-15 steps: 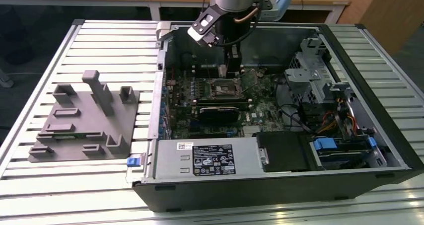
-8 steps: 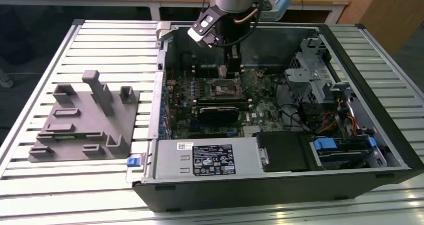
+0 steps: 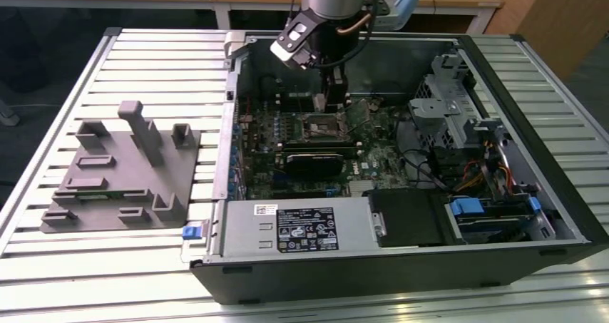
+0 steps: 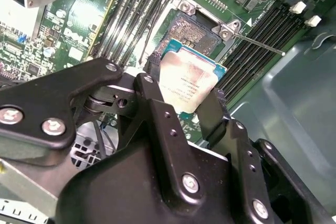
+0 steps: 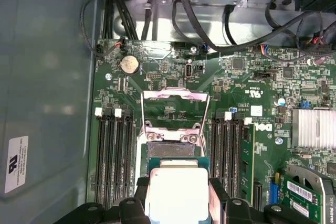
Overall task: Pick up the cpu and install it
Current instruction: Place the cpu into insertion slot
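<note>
Gripper (image 4: pixel 182 109) jaws clamped on the cpu (image 4: pixel 190 80), held at the open socket (image 4: pixel 191 32) inside the computer case (image 3: pixel 533 123).

The counter (image 3: pixel 142 66) is a pale metal top made of long slats with grooves between them, running from the exterior view's left to its right. Two things lie on it. Toward the exterior view's left a grey tray (image 3: pixel 105 187) sits flat on the slats, with upright posts and blocks rising from it. Just beside it, with a narrow strip of slats between them, a black case (image 3: pixel 381 280) lies on its side, open face up, covering most of the counter's right part.
</note>
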Tool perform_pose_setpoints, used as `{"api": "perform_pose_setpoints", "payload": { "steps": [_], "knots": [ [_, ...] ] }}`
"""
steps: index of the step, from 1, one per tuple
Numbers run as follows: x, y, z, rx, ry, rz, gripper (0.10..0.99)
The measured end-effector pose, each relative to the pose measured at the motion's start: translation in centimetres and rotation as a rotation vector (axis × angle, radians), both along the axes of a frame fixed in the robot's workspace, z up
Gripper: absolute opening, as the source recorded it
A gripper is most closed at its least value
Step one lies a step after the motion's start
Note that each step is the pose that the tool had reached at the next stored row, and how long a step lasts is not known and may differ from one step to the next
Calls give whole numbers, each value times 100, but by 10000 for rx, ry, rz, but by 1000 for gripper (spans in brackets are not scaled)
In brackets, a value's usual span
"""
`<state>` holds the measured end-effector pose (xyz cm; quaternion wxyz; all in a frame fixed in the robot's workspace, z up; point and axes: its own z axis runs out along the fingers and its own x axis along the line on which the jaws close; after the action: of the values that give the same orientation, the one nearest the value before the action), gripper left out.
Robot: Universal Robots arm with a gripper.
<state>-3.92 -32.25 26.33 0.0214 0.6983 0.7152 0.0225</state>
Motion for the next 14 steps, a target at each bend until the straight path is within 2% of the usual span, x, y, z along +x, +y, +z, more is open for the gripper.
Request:
{"api": "perform_pose_setpoints", "payload": {
  "steps": [9, 14],
  "knots": [
    [0, 42, -54, 0, 0, -67, 533],
    [0, 47, -83, 0, 0, -102, 533]
  ]
}}
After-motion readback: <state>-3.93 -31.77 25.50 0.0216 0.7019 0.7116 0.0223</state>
